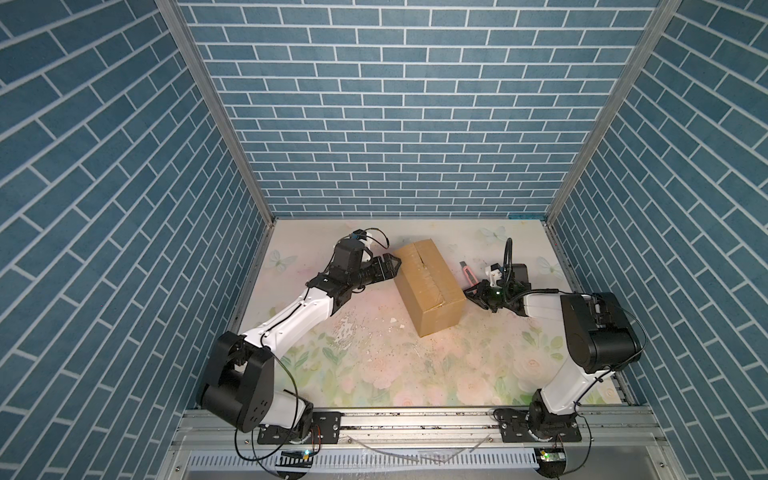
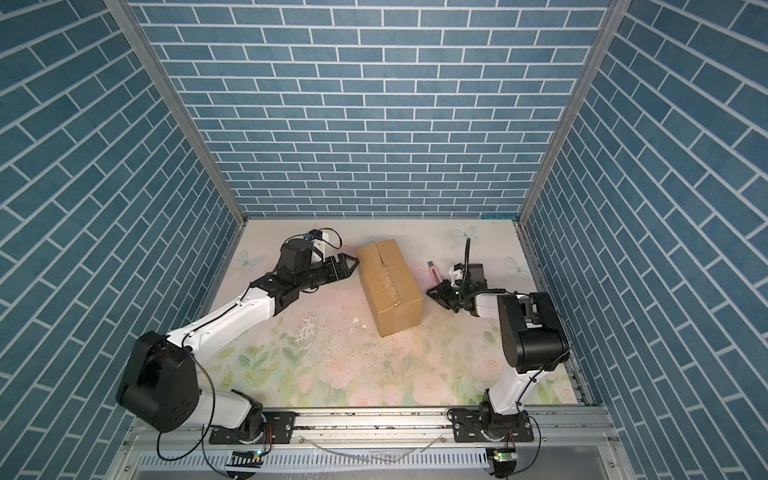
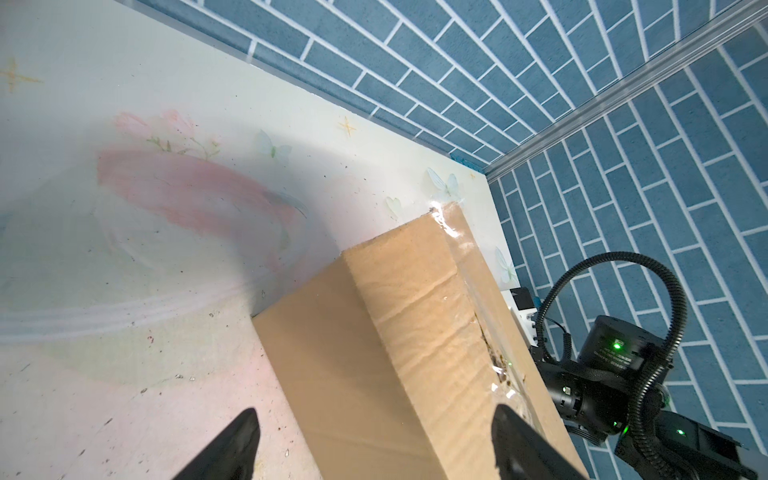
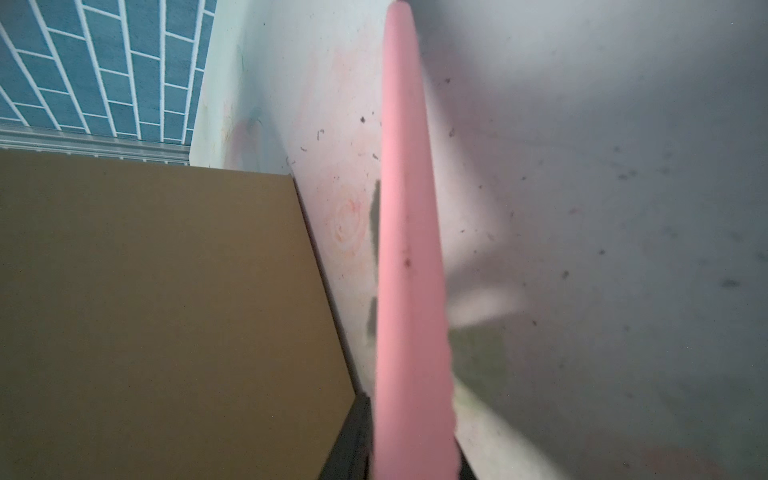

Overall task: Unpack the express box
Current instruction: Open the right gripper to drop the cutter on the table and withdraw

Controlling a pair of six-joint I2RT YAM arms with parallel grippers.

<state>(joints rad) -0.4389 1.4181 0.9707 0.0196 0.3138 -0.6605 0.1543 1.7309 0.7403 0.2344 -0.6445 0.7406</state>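
Remote cell, bimanual rig: the express box lies at an angle near the middle of the floral counter. Its top flaps are down, and shiny clear tape runs along the lengthwise seam. In the left wrist view that seam looks ragged and partly slit. I cannot see what is inside.

My left claw stands spread wide and empty, just beside the box's far left top edge. From its wrist camera, one finger hangs over the box top near the seam and the other over bare counter. I cannot tell whether it touches the cardboard.

On the opposite side, my right claw sits low and close to the box's long right wall. The pink knife runs out from between its nearly closed fingers, pointing toward the back wall. Whether the fingers pinch it or only flank it, I cannot tell.

Pale scraps and dark specks litter the counter in front of the box.
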